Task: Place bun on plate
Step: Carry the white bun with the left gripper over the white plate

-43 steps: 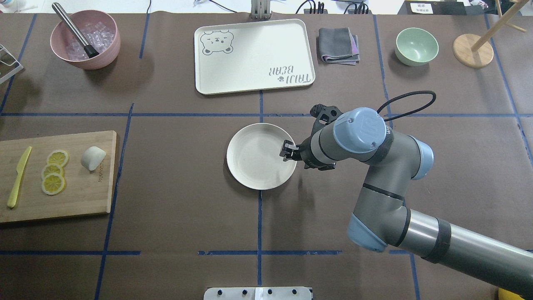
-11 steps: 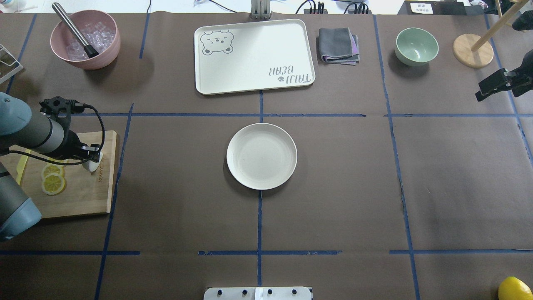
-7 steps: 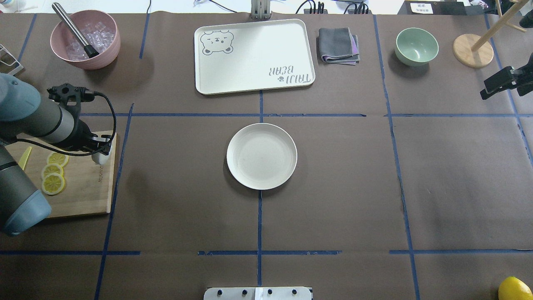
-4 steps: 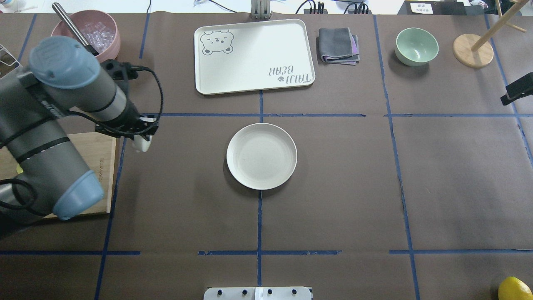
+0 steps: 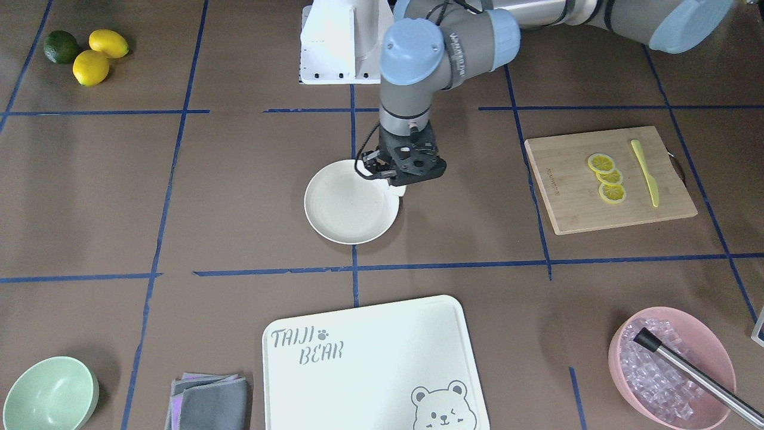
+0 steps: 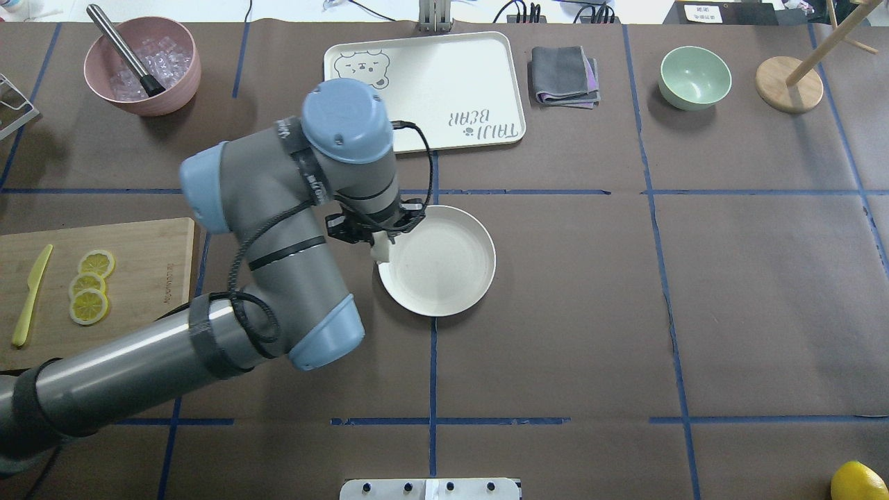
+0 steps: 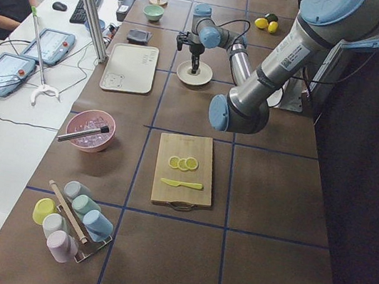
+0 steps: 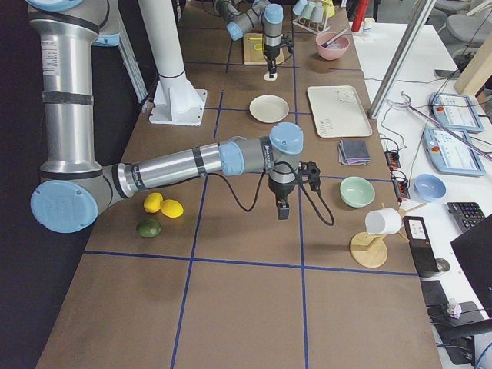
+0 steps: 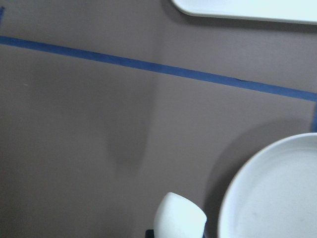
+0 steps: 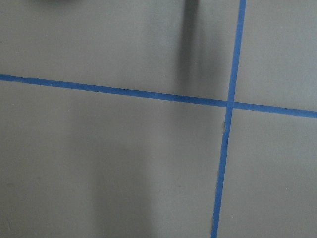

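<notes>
The bun (image 6: 380,252), a small white lump, hangs in my left gripper (image 6: 378,241), which is shut on it. It is over the left edge of the round cream plate (image 6: 444,267) at the table's middle. In the front-facing view the bun (image 5: 398,190) peeks out below the left gripper (image 5: 399,181) at the plate's (image 5: 346,209) right rim. The left wrist view shows the bun (image 9: 179,218) at the bottom with the plate (image 9: 277,193) to its right. My right gripper (image 8: 282,209) shows only in the exterior right view, high over bare table; I cannot tell its state.
A wooden cutting board (image 6: 139,298) with lemon slices (image 6: 89,286) and a yellow knife lies at the left. A bear-printed tray (image 6: 424,94), a pink bowl of ice (image 6: 142,66), a folded cloth (image 6: 566,75) and a green bowl (image 6: 694,76) line the far side.
My left arm lifted the bun off the cutting board and carried it right to the plate's left edge. The right arm drew back from the plate and left the overhead view.
</notes>
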`<state>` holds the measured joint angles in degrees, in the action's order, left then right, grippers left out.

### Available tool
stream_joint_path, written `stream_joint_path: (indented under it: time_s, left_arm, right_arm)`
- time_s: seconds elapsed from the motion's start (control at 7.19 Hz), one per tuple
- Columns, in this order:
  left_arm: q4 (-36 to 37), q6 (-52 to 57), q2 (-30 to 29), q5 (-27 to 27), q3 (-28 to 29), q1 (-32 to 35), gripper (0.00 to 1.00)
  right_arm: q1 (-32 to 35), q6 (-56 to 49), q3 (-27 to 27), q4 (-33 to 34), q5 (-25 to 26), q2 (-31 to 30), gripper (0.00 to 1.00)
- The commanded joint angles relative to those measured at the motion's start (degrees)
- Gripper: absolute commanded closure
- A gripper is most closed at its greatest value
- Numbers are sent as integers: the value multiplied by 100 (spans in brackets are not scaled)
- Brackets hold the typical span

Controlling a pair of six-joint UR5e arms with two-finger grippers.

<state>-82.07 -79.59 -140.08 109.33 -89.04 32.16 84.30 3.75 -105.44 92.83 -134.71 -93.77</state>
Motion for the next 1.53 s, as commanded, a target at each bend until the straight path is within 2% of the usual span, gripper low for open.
stream_joint_path:
  time_s: [0.0,0.14,0.28,0.97,1.11,1.39]
  left_arm:
    - [-482,-302,-485,-245,825,-297,66]
    - [-799,-328,-529,-393,1175,-359,66]
    - [-976,-329,-546,-447,1292,-385,66]
    - [-978,-302,-520,-456,1354,-430,62]
    - [-978,-285,-520,-456,1363,-430,59]
    - [-978,-293,-503,-456,1372,-430,38]
  right_arm:
    - [375,-514,233,-28,-222,-150,0]
    - [446,-585,286,-28,-231,-168,0]
    - [455,-586,295,-28,-248,-168,0]
    - [482,-577,296,-28,-249,-160,0]
    - [482,-577,296,-28,-249,-160,0]
    - [490,-577,296,-28,-249,-151,0]
